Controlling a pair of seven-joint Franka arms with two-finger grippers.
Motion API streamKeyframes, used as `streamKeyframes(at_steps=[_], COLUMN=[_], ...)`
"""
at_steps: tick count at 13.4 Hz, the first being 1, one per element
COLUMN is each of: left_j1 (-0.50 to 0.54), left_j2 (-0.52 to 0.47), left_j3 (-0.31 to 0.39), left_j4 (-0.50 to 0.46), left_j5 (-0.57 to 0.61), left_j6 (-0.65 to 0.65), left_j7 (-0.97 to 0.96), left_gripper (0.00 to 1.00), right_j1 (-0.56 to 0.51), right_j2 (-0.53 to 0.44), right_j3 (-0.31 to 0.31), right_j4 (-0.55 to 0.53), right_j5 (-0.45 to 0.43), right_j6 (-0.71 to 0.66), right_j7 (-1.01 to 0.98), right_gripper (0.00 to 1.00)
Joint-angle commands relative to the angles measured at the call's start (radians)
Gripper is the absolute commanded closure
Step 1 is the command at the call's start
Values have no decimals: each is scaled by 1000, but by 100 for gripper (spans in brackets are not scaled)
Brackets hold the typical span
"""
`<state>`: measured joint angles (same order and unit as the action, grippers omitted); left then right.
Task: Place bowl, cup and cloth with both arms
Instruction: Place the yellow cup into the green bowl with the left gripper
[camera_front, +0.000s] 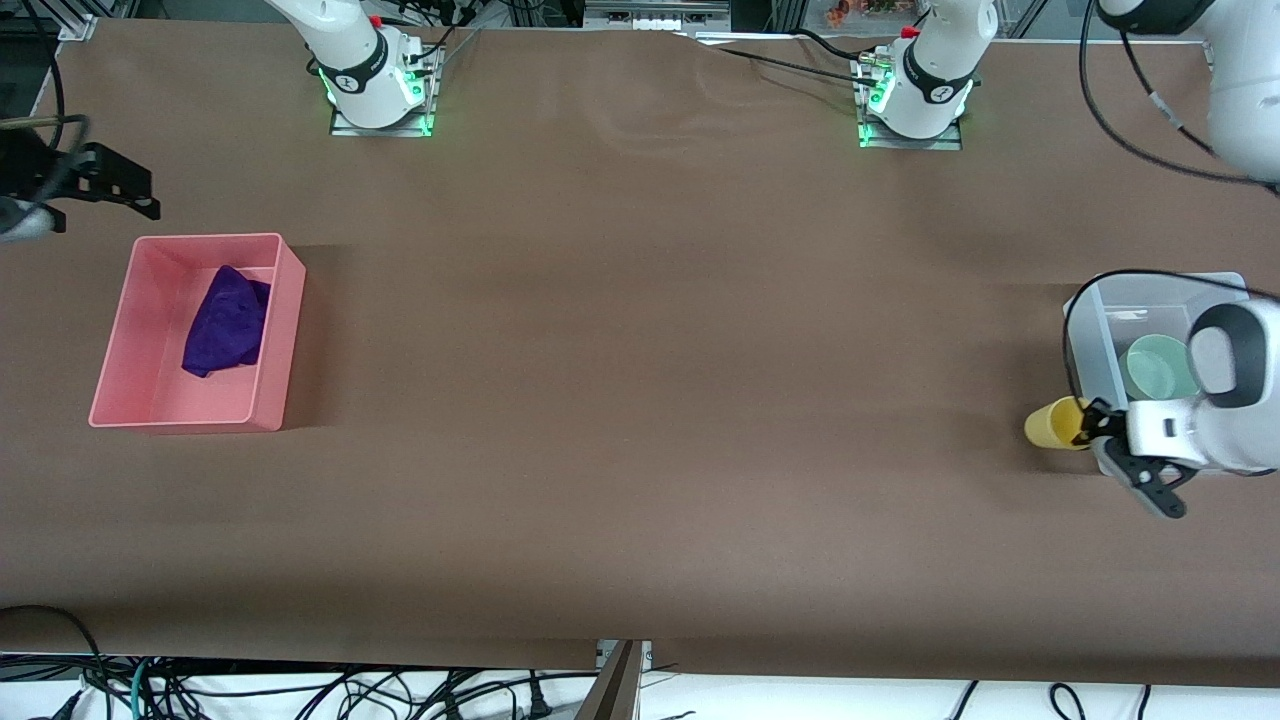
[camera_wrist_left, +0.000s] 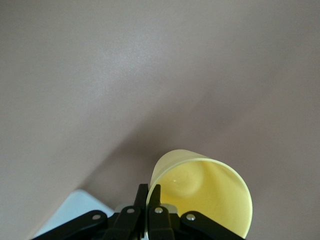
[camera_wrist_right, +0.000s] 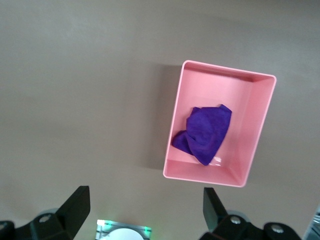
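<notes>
Left gripper (camera_front: 1088, 420) clamps the yellow cup (camera_front: 1056, 423) by its rim, tilted, at the front view's right edge.

The cup hangs just beside the clear bin (camera_front: 1087, 345), which already holds the mint-green bowl (camera_front: 1160, 367). The right gripper (camera_wrist_right: 143, 210) waits, fingers spread and empty, at the front view's left edge, above the pink bin (camera_front: 271, 352) containing the purple cloth (camera_front: 227, 333). Bowl and cloth look placed; only the cup seems left.
</notes>
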<state>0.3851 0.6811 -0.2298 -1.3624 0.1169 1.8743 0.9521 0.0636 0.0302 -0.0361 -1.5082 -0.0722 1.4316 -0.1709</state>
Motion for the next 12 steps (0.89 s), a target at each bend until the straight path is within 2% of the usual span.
streamKeyframes(at_steps=[1,4,7,9,11,12], left_j1=[17,134,239,271,284,284], left_j2=[-129,-141,-65,-17,-9,-11], left_j3=[20,27,27,26,26,26], left_j4=[-26,-29,-58,-66,-84,-87], left_j5=[9,101,96,86,86,84], left_j6=[-124,-132,15,69,71,72], left_j7=[17,199,354,389,390,390], left_gripper=[100,100,100,100,100,44], right_j1=[-13,-13,-13,-16,-16,-19], right_j2=[-24,-24,-23,-23,-23,-23], right_j3=[30,33,30,30,28,25], right_j4=[-21,-21,-20,-20,-20,-20], right_j5=[-35,-31,-21,-15,-8,-8], right_j6=[-10,-7,-10,-13,-13,-13], right_j7=[16,21,21,50,50,41], right_gripper=[0,0,0,0,0,0])
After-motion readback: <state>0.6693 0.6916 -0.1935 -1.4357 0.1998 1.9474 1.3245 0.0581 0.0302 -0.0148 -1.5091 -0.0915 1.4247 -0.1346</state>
